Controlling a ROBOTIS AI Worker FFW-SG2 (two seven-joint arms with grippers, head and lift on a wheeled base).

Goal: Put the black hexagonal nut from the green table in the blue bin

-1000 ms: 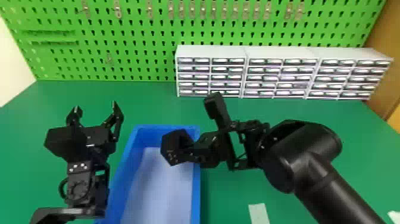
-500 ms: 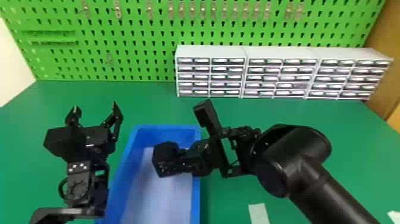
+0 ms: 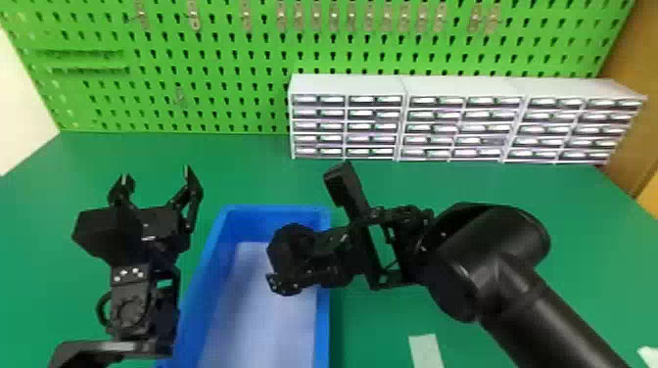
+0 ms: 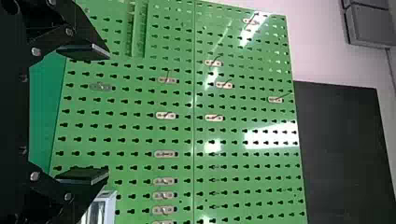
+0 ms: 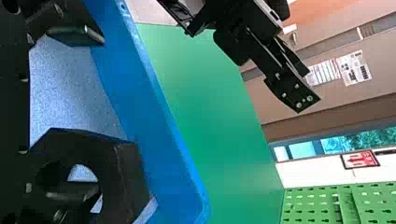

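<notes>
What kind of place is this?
Likely a workshop or robotics lab: a green pegboard with metal hooks, banks of small drawers, and a green worktable below them.

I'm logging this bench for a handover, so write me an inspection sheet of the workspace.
Surface: green table, flat.
Job's things: black nut around one finger of the right gripper, over or inside the blue bin; contact with the bin unclear.
Clutter: two white patches on the near table.
Grippers: left gripper open, beside the bin; right open.
Cables: nothing seen.
Surroundings: green pegboard, white drawer units behind.
</notes>
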